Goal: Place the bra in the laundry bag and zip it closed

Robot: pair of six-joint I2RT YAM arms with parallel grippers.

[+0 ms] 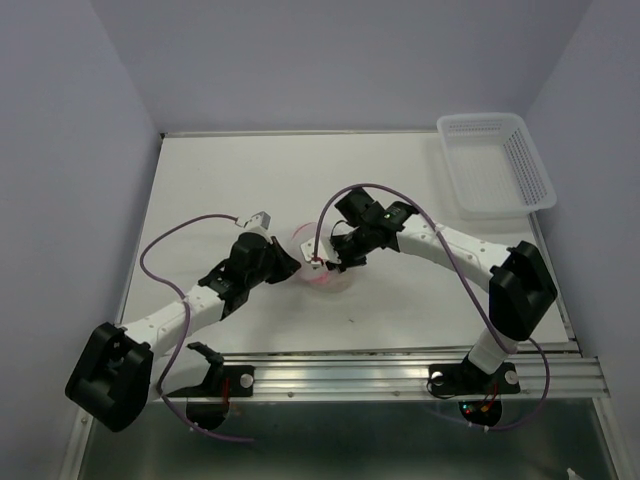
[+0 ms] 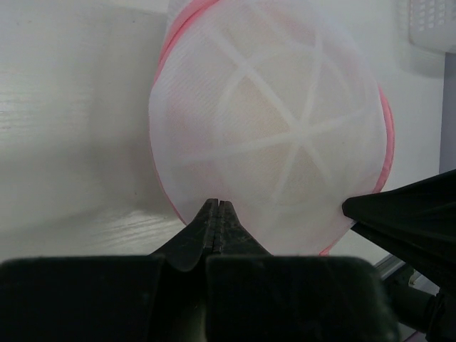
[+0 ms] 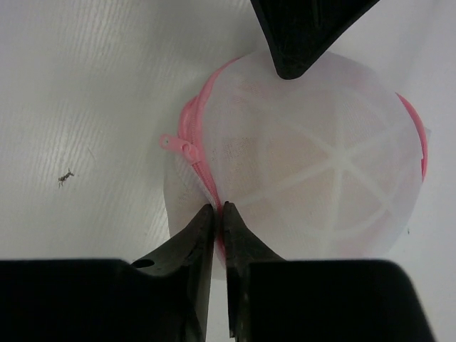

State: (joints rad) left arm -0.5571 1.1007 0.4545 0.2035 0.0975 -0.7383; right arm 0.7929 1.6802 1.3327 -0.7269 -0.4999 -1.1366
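Observation:
The laundry bag (image 1: 320,268) is a round white mesh pod with a pink rim, lying mid-table between both grippers. The bra (image 2: 260,117) shows as a tan patch through the mesh inside it, and also faintly in the right wrist view (image 3: 299,153). My left gripper (image 2: 219,204) is shut, pinching the bag's near edge (image 2: 271,142). My right gripper (image 3: 220,208) is shut on the pink zipper rim (image 3: 196,125). The pink zipper pull (image 3: 177,144) sticks out just beyond the right fingertips. The left gripper's dark fingers (image 3: 303,35) show at the bag's edge.
A white plastic lattice basket (image 1: 495,165) stands at the back right corner, also glimpsed in the left wrist view (image 2: 434,21). Purple cables loop over both arms. A small dark speck (image 3: 65,177) lies on the table in front of the bag.

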